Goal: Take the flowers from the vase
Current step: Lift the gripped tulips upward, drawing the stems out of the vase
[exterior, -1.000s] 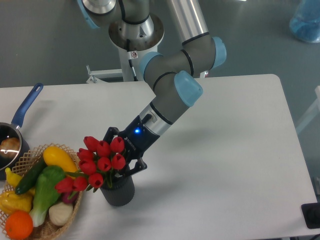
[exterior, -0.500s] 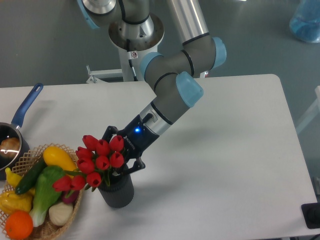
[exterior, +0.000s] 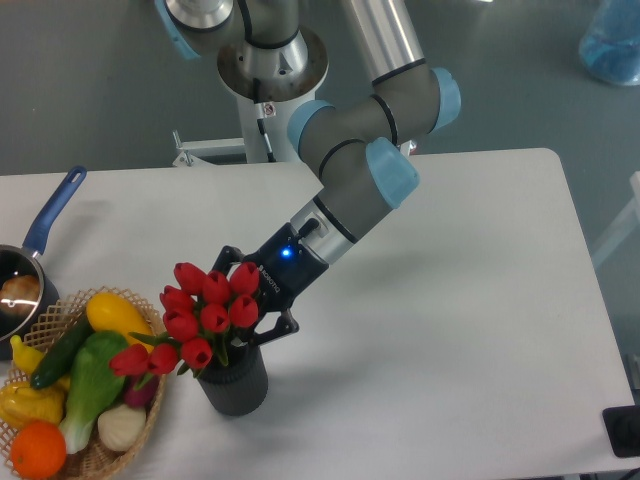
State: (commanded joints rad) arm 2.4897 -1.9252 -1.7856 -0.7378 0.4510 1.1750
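My gripper [exterior: 252,325], clamped on the tulips [exterior: 205,318], has lifted them a little; stems still sit in the vase [exterior: 236,389].

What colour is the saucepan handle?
Blue; the handle shows clearly at the left edge of the fixed camera view.

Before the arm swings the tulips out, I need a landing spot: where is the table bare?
Bare: the right half of the table, from the vase to the right edge, and the far-left strip behind the saucepan. Crowded: the near-left corner, with the basket, flowers and gripper.
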